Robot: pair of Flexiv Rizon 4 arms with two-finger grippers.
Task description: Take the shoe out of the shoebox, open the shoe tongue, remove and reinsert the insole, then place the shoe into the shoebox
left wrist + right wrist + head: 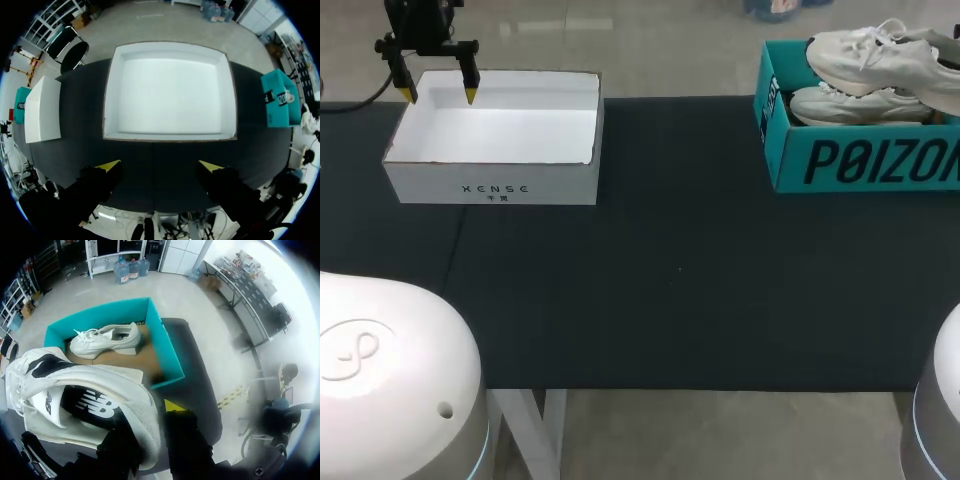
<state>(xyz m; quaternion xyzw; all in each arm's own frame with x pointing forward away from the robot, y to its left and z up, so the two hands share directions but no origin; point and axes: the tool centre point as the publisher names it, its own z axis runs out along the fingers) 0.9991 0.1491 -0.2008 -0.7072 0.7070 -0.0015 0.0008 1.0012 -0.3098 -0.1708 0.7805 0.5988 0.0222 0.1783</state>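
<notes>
Far right, above the teal shoebox (860, 160), right claw (150, 412) pinches a white shoe (880, 55) at its heel; second shoe (860, 105) lies inside. Far left, left claw (438, 95) spread over white box (490, 185) on counter (670, 270).

A shallow, open-topped white box (430, 185) with small dark print on its front wall sits at the far left of the black-clothed counter (670, 290), close to the counter's far edge, while the counter's white legs (535, 430) show below its near edge.
</notes>
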